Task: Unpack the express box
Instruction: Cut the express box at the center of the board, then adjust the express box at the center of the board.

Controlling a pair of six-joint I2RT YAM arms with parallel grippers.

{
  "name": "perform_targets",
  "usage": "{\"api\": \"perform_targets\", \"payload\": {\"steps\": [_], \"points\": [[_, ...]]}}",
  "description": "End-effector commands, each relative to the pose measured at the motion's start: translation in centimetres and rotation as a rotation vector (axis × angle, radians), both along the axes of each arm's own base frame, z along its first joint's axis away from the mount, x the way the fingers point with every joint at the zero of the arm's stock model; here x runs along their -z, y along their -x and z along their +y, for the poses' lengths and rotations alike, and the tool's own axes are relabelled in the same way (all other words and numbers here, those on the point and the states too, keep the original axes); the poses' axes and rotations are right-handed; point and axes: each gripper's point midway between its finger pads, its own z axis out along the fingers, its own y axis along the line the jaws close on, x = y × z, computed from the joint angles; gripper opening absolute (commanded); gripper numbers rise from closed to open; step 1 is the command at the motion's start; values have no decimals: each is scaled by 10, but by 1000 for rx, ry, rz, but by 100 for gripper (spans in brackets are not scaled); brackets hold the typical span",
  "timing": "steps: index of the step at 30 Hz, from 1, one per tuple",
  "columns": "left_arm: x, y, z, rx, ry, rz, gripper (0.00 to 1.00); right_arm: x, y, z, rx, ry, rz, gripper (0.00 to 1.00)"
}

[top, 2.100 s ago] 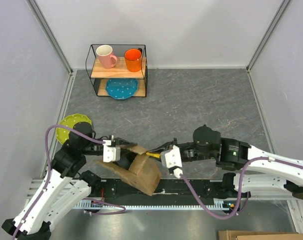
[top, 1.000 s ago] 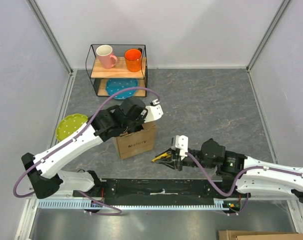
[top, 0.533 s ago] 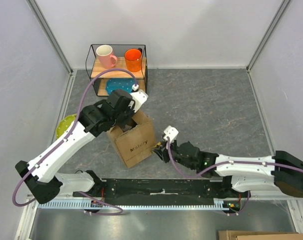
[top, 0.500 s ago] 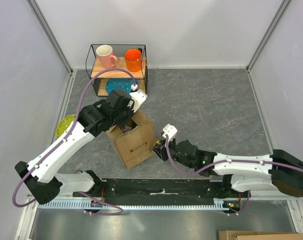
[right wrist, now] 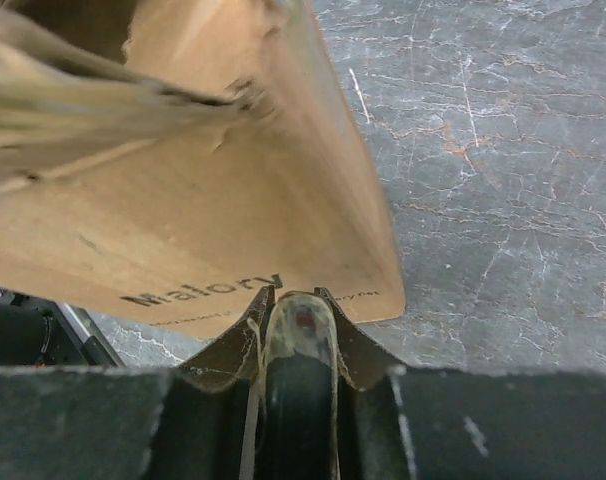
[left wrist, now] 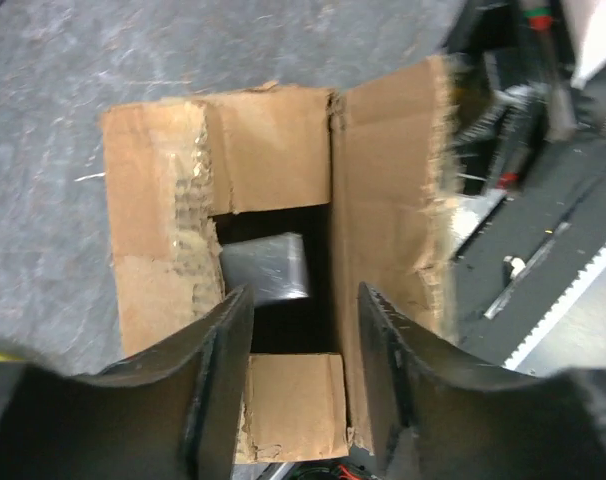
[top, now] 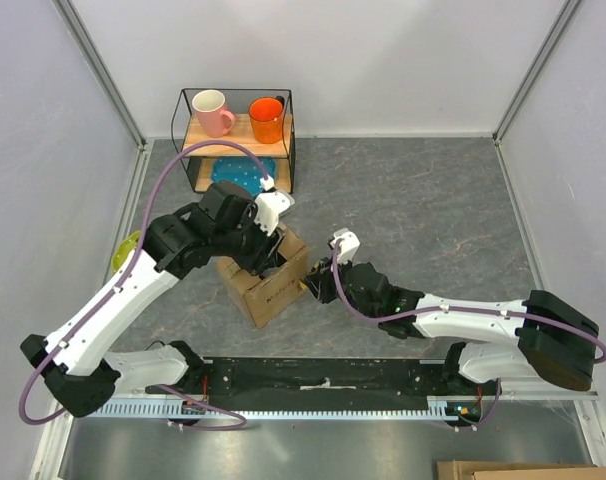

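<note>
Brown cardboard express box (top: 273,292) sits left of centre on the grey stone-patterned bench (top: 413,200), with its torn top flaps folded outward. A grey plastic-wrapped packet (left wrist: 266,268) shows in the dark opening. Directly above it, the left fingers (left wrist: 218,380), pinched together a second ago, have just sprung apart and grasp nothing. The flap is released, so the contents look reachable. The right fingers (right wrist: 233,345) stay clenched on a slim yellowish tool (right wrist: 298,335), its tip at the box's printed side.
</note>
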Motion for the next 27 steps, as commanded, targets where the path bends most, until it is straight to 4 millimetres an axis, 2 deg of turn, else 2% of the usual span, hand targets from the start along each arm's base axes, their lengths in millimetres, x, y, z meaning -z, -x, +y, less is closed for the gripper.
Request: {"api": "perform_targets", "payload": {"steps": [1,3,5,8,9,12,15,16,18,19,20,21,23,24,26,27], "points": [[-27,23,-16,74,163,61,58,-28,-11,6,29,-93,-6,0],[-28,26,-15,86,170,68,95,-29,-15,5,33,-89,-7,0],[-32,30,-15,105,182,68,99,-29,-20,2,45,-84,-6,0],[-53,31,-12,131,198,14,99,-29,-23,0,46,-77,-2,0],[-69,28,-9,133,215,-36,99,-28,-24,-1,49,-69,-1,0],[-98,20,6,125,193,-178,99,-24,-28,-5,56,-63,8,0],[-109,-5,41,33,56,-378,100,-23,-32,-5,55,-66,19,0],[-111,-15,61,-37,-13,-446,100,-22,-33,-5,56,-64,21,0],[-109,-28,86,-103,-105,-568,100,-21,-33,-4,53,-63,23,0],[-110,-37,107,-194,-179,-626,100,-19,-33,-3,48,-58,28,0],[-108,-44,119,-209,-258,-673,100,-19,-34,-4,52,-62,33,0],[-97,-55,132,-268,-306,-701,99,-20,-35,-3,50,-68,32,0],[-94,-62,159,-334,-391,-757,99,-19,-35,-1,41,-69,39,0],[-87,-72,182,-418,-424,-757,99,-22,-35,2,34,-73,39,0],[-73,-81,198,-427,-455,-743,99,-21,-35,4,25,-70,46,0],[-66,-84,220,-485,-483,-718,99,-23,-37,5,24,-73,48,0]]}}
